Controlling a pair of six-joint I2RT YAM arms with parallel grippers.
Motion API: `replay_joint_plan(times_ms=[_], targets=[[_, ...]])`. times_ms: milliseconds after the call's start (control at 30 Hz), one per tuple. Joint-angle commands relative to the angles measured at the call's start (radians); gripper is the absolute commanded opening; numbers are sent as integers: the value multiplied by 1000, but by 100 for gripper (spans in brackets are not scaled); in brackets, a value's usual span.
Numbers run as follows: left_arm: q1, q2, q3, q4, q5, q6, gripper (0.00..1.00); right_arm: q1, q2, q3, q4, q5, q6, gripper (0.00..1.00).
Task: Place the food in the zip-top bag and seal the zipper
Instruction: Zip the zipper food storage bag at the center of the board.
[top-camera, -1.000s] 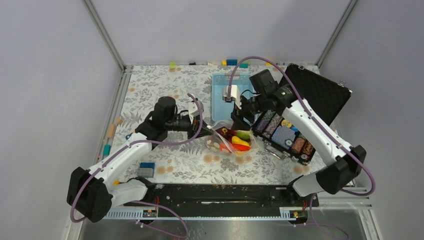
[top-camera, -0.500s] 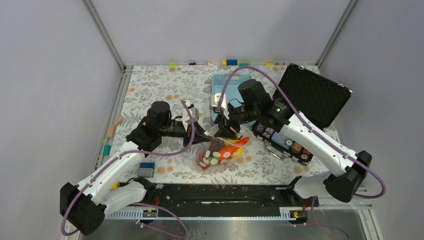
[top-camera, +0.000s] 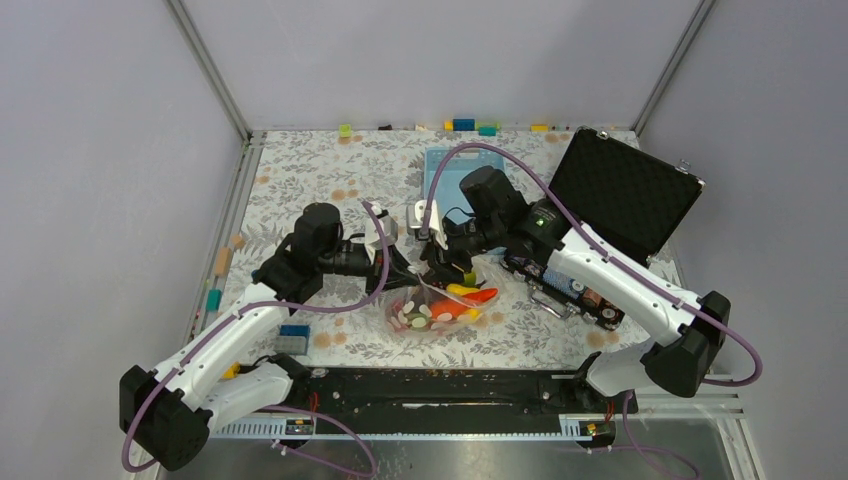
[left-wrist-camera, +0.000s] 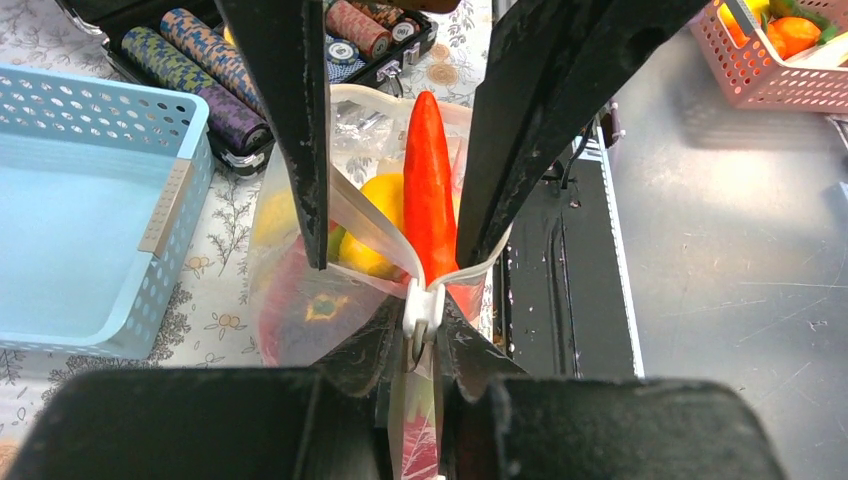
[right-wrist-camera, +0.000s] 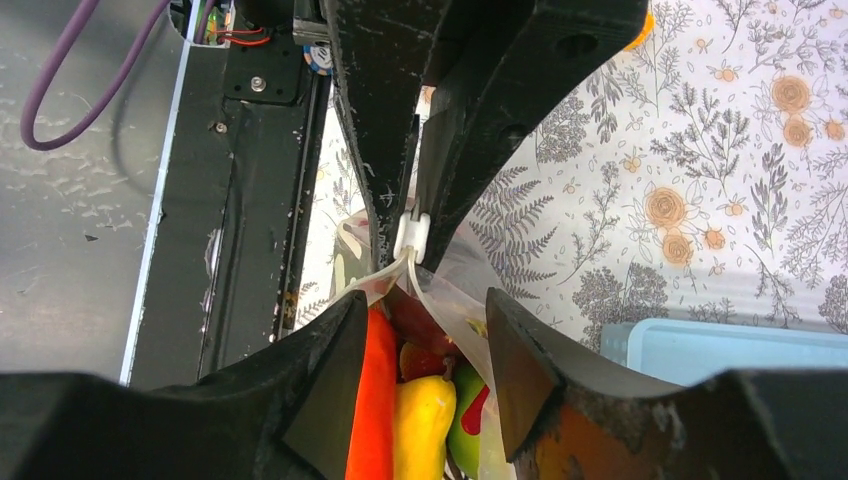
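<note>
The zip-top bag (top-camera: 425, 315) lies mid-table, clear with white dots. The food (top-camera: 470, 295) sits inside it: a long orange-red piece (left-wrist-camera: 430, 190), a yellow pear (right-wrist-camera: 420, 420) and a green piece. My left gripper (top-camera: 408, 272) is shut on the bag's top edge, just behind the white slider (left-wrist-camera: 424, 305) of the zipper (left-wrist-camera: 365, 220). The bag's mouth gapes beyond the slider. My right gripper (top-camera: 442, 275) faces the left one. It is open, with its fingers (right-wrist-camera: 330, 390) standing either side of the open mouth and the food between them.
A light-blue slotted basket (top-camera: 437, 165) stands behind the bag. At the right an open black case (top-camera: 620, 190) holds glittery chip stacks (top-camera: 590, 290). Small coloured blocks lie along the far and left edges. The black base rail (top-camera: 440, 385) runs along the front.
My right gripper has swung left from beside the case to the bag's mouth, its jaws narrowing. The bag has slid left and toward the front with the left gripper.
</note>
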Motion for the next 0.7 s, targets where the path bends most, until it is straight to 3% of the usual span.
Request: replay_joint_plan(times_ms=[0,233,500,667], targets=[[-2,-11,16,32,-27,19,0,16,-49,39,-17,11,2,55],[-2,-10,29,8,-60,11,0,25,-43,69,-1,-55,127,59],[-5,-5,50,-19,-78,1,0,58,-1,74,0,12,129,70],[-6,-18,49,-29,-73,13,0,59,37,82,-28,106,75,70]])
